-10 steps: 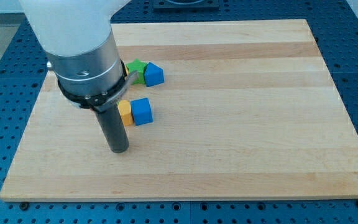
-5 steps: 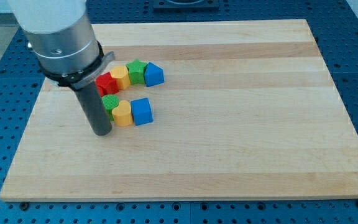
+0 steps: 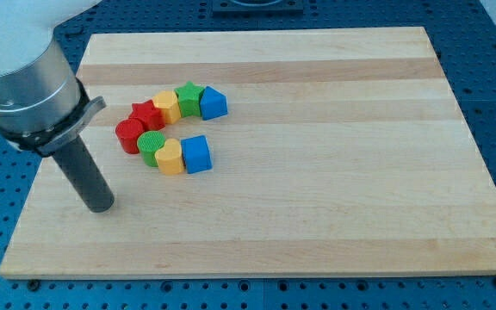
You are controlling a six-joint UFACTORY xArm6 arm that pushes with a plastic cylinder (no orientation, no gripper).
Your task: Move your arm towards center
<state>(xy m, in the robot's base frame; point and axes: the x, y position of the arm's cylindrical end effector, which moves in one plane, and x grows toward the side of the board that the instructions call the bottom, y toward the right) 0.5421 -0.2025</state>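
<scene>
My tip (image 3: 100,207), a bare rod with no claw to open or shut, rests near the counter's (image 3: 334,215) left edge, so the centre lies well to the view's right and slightly up, beyond the blue cube (image 3: 196,154).

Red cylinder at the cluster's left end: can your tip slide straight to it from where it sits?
Probably yes. My tip sits below-left of the red cylinder, with only bare board between; the green cylinder lies off that line.
</scene>
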